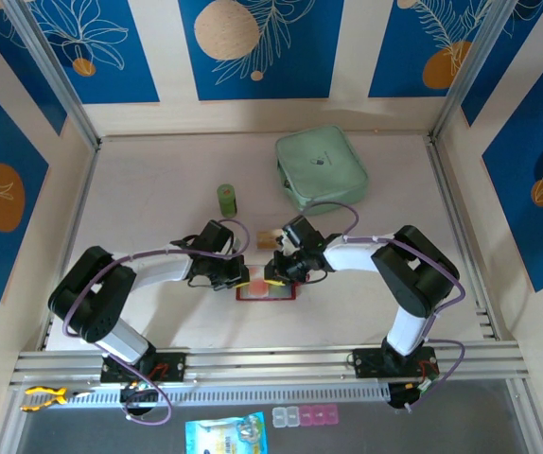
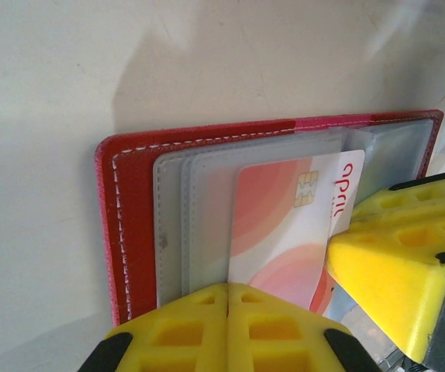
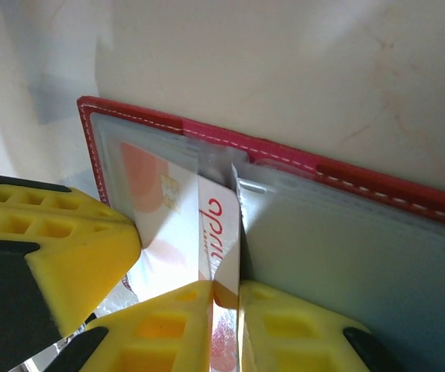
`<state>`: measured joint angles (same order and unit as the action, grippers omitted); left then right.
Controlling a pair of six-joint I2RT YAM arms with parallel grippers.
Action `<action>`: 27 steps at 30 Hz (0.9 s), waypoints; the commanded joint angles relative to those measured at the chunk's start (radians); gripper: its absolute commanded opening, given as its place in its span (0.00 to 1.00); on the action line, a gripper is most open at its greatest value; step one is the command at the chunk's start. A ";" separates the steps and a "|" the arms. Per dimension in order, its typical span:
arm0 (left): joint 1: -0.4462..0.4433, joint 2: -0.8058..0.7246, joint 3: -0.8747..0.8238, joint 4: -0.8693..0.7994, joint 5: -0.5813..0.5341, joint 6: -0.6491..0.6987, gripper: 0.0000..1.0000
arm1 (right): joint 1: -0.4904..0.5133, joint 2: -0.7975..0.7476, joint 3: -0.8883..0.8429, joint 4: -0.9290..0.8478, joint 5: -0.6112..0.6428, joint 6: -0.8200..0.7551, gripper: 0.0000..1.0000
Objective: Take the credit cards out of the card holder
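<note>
The red card holder (image 1: pixel 270 292) lies open on the table between the two grippers. Its greyish clear sleeves (image 2: pixel 199 209) fan out over the red cover (image 2: pixel 129 201). One credit card (image 2: pixel 284 225), white with orange-pink shapes and a chip, sticks partly out of a sleeve. My left gripper (image 2: pixel 228 288) is shut, its tips pressing down on the sleeves beside the card. My right gripper (image 3: pixel 224 285) is closing on the protruding edge of the credit card (image 3: pixel 168 209), over the holder (image 3: pixel 362 182). Another tan card (image 1: pixel 270 237) lies on the table just behind the holder.
A mint-green zip pouch (image 1: pixel 321 168) sits at the back right. A small green object (image 1: pixel 227 199) stands behind the left gripper. Both arms crowd the table's middle, their yellow fingers (image 2: pixel 393 256) almost touching. Metal rails border the table's sides.
</note>
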<state>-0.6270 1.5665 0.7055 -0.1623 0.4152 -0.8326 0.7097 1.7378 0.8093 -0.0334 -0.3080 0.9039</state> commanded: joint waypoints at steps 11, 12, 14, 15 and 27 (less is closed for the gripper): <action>-0.008 0.001 -0.021 -0.052 -0.036 -0.011 0.06 | -0.018 -0.071 -0.049 -0.006 -0.016 -0.013 0.11; -0.008 -0.004 -0.023 -0.052 -0.036 -0.010 0.06 | -0.024 -0.084 -0.053 -0.022 -0.010 -0.021 0.10; -0.008 -0.003 -0.023 -0.052 -0.036 -0.011 0.06 | -0.035 -0.106 -0.059 -0.048 -0.001 -0.036 0.10; -0.008 -0.003 -0.025 -0.051 -0.036 -0.011 0.05 | -0.040 -0.118 -0.059 -0.069 0.005 -0.046 0.10; -0.007 -0.018 -0.067 0.010 -0.015 -0.060 0.05 | -0.050 -0.193 0.070 -0.330 0.077 -0.207 0.03</action>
<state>-0.6270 1.5497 0.6731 -0.1177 0.4183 -0.8707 0.6632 1.5768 0.8310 -0.2543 -0.2584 0.7685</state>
